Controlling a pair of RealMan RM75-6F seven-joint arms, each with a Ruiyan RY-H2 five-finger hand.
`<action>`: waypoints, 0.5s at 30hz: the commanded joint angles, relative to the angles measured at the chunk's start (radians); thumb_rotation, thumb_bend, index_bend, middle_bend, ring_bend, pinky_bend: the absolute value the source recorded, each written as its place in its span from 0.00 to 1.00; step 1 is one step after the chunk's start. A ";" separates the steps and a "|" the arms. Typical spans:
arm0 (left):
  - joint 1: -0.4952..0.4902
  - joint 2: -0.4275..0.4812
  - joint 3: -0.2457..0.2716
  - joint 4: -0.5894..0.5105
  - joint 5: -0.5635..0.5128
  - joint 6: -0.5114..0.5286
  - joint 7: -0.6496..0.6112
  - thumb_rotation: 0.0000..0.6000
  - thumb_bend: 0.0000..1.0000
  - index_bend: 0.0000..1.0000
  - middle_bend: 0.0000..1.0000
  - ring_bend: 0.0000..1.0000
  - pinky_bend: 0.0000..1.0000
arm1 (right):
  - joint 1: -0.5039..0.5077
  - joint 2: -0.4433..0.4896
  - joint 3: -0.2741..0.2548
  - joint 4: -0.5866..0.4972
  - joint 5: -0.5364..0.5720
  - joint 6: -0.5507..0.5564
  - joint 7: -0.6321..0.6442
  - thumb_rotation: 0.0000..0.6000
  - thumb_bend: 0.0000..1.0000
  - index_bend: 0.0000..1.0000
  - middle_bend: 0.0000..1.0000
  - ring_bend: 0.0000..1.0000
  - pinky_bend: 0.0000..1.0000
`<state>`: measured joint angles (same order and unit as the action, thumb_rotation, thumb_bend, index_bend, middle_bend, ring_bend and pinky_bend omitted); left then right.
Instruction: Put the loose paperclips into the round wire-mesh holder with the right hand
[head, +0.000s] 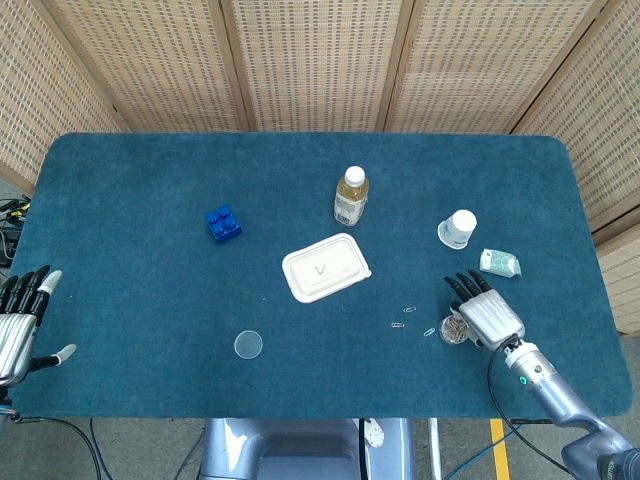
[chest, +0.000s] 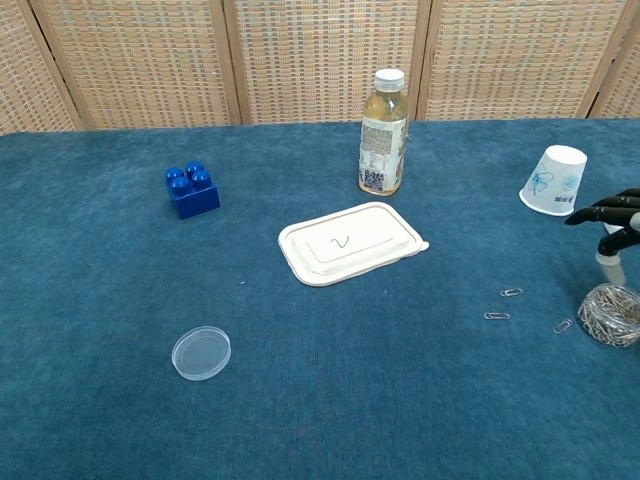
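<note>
Paperclips (head: 408, 318) lie loose on the tabletop (head: 150, 200), just left of the round wire-mesh holder (head: 455, 328) at near right. Right hand (head: 487, 315) hovers beside the holder, fingers (head: 462, 285) spread, grasping nothing; clips lie leftward of it.

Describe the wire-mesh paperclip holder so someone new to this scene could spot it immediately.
Start at the blue table and go to its near right corner, where the right robot hand hovers. Just beside that hand stands the round wire-mesh holder, with three loose paperclips lying on the cloth to its left. Unlike the white paper cup behind it, it is low, see-through and filled with silvery clips.
</note>
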<state>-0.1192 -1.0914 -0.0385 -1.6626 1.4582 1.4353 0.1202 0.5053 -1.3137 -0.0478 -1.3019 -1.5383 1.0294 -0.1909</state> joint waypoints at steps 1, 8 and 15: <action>0.000 0.000 0.000 0.000 0.000 -0.001 0.001 1.00 0.00 0.00 0.00 0.00 0.00 | -0.001 0.000 0.000 -0.002 0.000 0.000 -0.002 1.00 0.27 0.40 0.06 0.00 0.02; -0.001 -0.002 0.000 0.002 -0.002 -0.002 0.002 1.00 0.00 0.00 0.00 0.00 0.00 | -0.005 0.001 0.004 -0.003 -0.004 0.009 0.004 1.00 0.27 0.40 0.06 0.00 0.02; 0.001 -0.001 -0.001 0.002 0.001 0.005 -0.001 1.00 0.00 0.00 0.00 0.00 0.00 | -0.032 0.065 0.024 -0.079 -0.021 0.101 0.048 1.00 0.26 0.38 0.06 0.00 0.02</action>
<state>-0.1184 -1.0927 -0.0396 -1.6607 1.4584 1.4385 0.1196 0.4886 -1.2802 -0.0321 -1.3452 -1.5520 1.0924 -0.1644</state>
